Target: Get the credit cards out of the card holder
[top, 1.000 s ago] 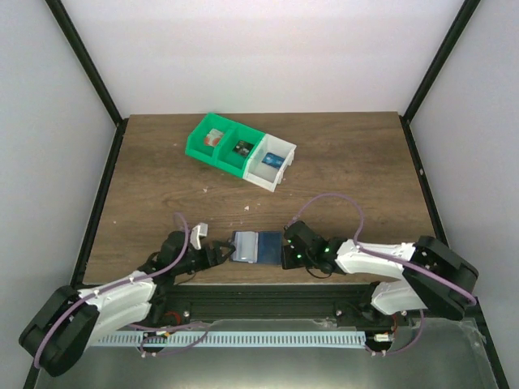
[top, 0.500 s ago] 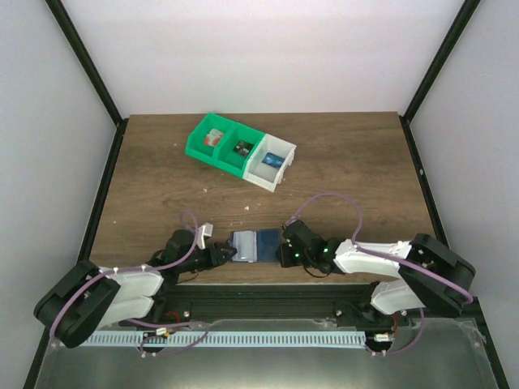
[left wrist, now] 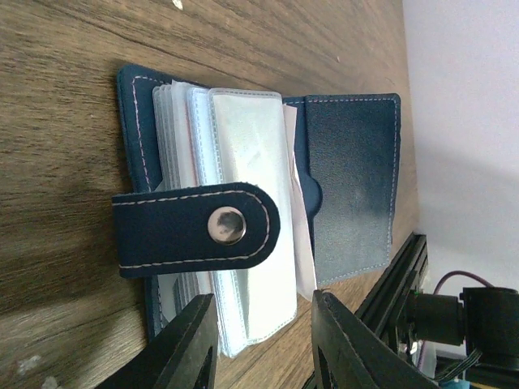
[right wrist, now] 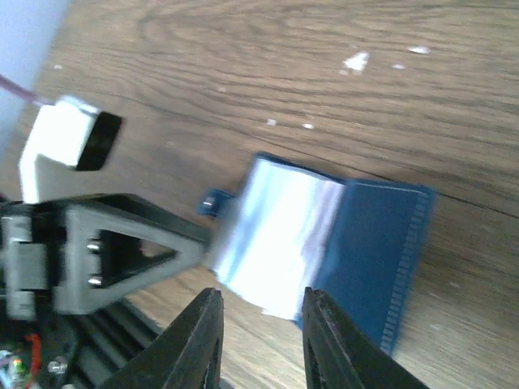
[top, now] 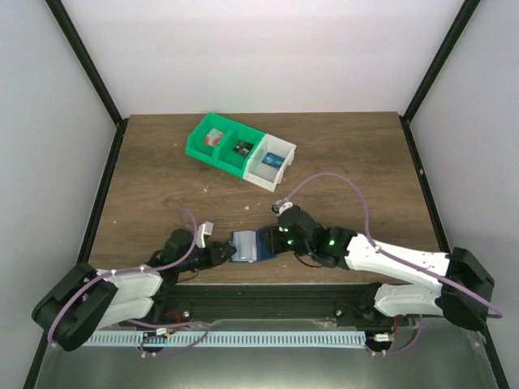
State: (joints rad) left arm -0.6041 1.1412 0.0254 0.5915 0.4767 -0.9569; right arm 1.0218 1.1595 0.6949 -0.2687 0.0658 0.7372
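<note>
Brown wooden table (top: 340, 162), white walls. The open card holder (top: 250, 245) lies flat at 6 o'clock, between the arms. The left gripper (left wrist: 263, 312) is spread, straddling its sleeve edge; the right gripper (right wrist: 258, 304) is spread above it, contact unclear. Probable credit cards (top: 242, 148) sit in bins (top: 212, 159) at 12 o'clock.

Card holder (left wrist: 357, 162) cover: navy, matt, faintly grained like faux leather, pale thread stitching. Inner sleeves (left wrist: 247, 154): clear plastic, glossy, strong glare. 1 snap (left wrist: 226, 225) on strap (left wrist: 166, 233): polished metal. Table (left wrist: 73, 65): brown wood grain, matt, few pale flecks.
</note>
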